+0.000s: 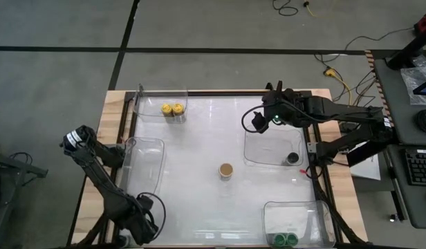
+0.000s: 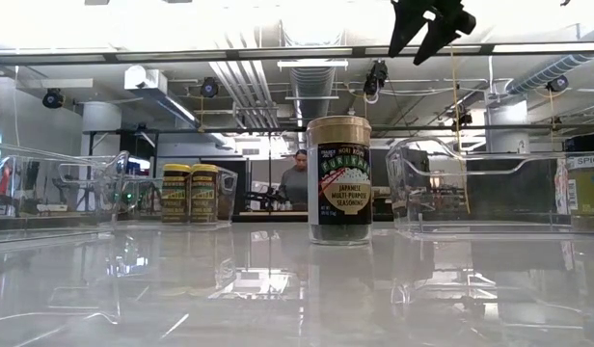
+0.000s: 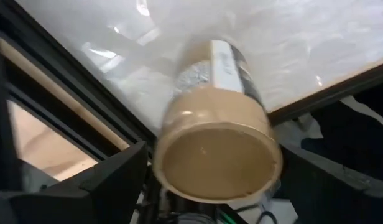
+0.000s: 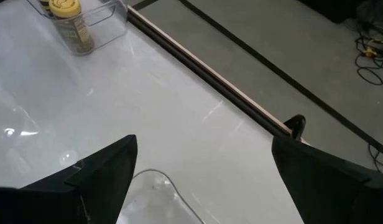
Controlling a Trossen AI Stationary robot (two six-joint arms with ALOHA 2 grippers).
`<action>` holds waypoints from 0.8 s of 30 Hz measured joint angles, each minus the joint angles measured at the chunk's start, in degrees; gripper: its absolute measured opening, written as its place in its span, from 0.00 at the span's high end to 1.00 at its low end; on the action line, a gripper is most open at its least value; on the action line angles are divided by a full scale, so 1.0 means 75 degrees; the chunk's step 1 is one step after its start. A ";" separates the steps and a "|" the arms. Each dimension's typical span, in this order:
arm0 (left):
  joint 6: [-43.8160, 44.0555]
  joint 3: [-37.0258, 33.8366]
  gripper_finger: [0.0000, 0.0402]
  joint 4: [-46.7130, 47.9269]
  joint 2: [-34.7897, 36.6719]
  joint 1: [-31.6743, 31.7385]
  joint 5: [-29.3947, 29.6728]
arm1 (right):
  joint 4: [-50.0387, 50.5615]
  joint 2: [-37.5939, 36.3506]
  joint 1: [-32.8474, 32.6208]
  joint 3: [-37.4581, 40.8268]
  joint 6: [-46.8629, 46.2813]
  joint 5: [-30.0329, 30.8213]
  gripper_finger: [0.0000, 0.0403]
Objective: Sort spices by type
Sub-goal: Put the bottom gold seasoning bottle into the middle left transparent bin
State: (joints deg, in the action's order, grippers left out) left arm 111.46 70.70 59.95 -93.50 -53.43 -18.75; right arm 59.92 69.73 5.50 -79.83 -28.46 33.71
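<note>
Place: a robotics lab or workshop, not a home.
Ceiling: bare ducts (image 2: 172, 92), pipes and strip lights (image 2: 311, 64) overhead, nothing boxed in.
Floor: plain grey concrete (image 1: 61, 69) marked with dark lines.
Cables: yellow and black wires (image 1: 334, 77) trail loose across the floor beside the table.
Workstation: a desk at the side carries a keyboard (image 1: 418, 166).
Test bench: a wooden table (image 1: 110, 111) with a glossy white top and a dark metal frame, two dark robot arms (image 1: 102, 183) fixed at its edges.
People: a person (image 2: 298, 179) stands far back among benches and equipment.
</note>
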 joint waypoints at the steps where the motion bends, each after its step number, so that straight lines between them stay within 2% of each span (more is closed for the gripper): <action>1: 0.0082 -0.0021 0.18 -0.0123 -0.0002 0.0000 -0.0024 | 0.0002 0.0000 0.0000 0.0000 0.0002 -0.0039 0.10; 18: 0.1980 -0.0251 0.18 -0.0343 -0.0005 0.0009 0.0020 | 0.0003 0.0000 0.0000 0.0003 -0.0001 -0.0154 0.10; 24: 0.2598 -0.0258 0.18 -0.0461 -0.0005 0.0009 -0.0236 | -0.0003 0.0000 0.0000 0.0020 -0.0064 -0.0183 0.10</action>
State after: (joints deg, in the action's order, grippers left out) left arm 130.95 68.76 56.49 -93.54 -53.36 -20.51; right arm 59.90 69.73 5.50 -79.69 -28.94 32.34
